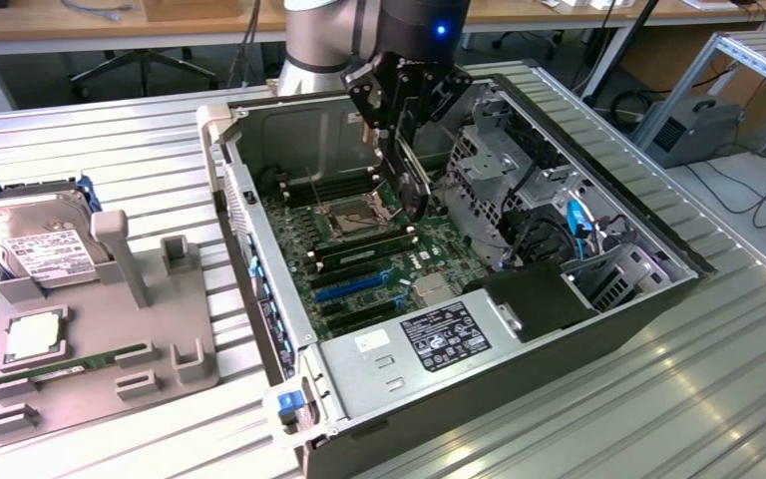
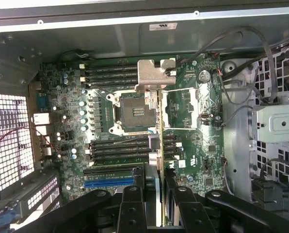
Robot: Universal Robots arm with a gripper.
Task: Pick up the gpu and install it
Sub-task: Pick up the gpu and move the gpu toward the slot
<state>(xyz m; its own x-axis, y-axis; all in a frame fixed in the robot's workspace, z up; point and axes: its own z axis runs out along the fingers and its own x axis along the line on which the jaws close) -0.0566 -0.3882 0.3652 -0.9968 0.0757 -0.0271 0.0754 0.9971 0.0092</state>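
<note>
Nearest, the black two-fingered gripper (image 2: 160,206) is seen pressed onto the gpu (image 2: 159,160), a thin flat card with a dark-green board edge and a silver metal bracket (image 2: 155,74) at its far end. The card is pinched across its faces, around its middle.

In the exterior view the gripper (image 1: 403,135) is poised inside the open grey metal computer case (image 1: 276,130). The gpu (image 1: 414,190) is hung below the fingers, clear of the board as far as can be judged.

The card is presented edge-on. Its long axis is judged to run about level, bracket end toward the case's far wall, over the silver square processor socket (image 2: 135,114). It is reckoned light and stiff but fragile: the flat faces are best clamped, the components spared, twisting avoided.

Beyond it the green motherboard (image 2: 195,131) is spread out, with a blue expansion slot (image 2: 108,183) beside the fingers. Farthest, on the exterior view's left, a silver boxy hard drive (image 1: 37,244) is seen resting on a grey holder (image 1: 157,299).
</note>
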